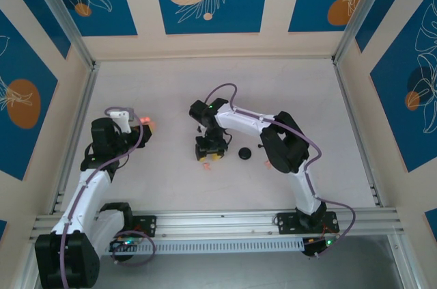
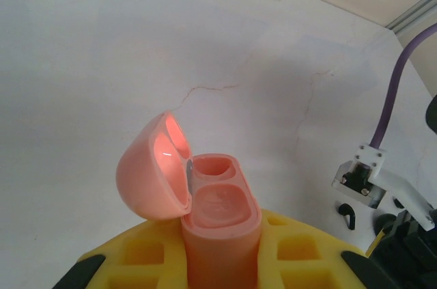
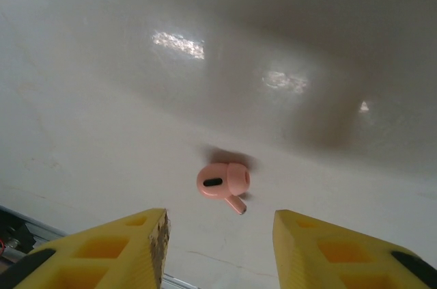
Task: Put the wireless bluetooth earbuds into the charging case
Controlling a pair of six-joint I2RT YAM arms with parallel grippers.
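My right claw (image 3: 220, 224): part open, the yellow jaws hanging above the surface (image 3: 102, 132), nothing between them yet.
Earbud (image 3: 224, 181): pink, lying on its side on the surface, in line with the gap between those jaws and touching neither. Its short stem points to the near right.
Step in hand: I judge it to be the pick-up of this earbud with my right claw.
Doing it well: I should come straight down with the bud centred in the gap, then close across the rounded head and leave the stem free, since the stem has to go into a socket first. A slow, light squeeze seems wise; the bud looks small and smooth, and it could squirt out sideways.
My left claw (image 2: 222, 251): closed on the charging case (image 2: 220, 217), gripping its lower body so that it stands upright.
Case: held on the left side of the scene, well apart from the earbud. The lid (image 2: 147, 180) is swung open to the left, and both sockets look empty to me.
Black disc (image 1: 244, 154): lying on the surface just right of my right claw; I should keep my descent off it.
Risk: a grip on the stem, or a tilted bud, would make seating awkward.
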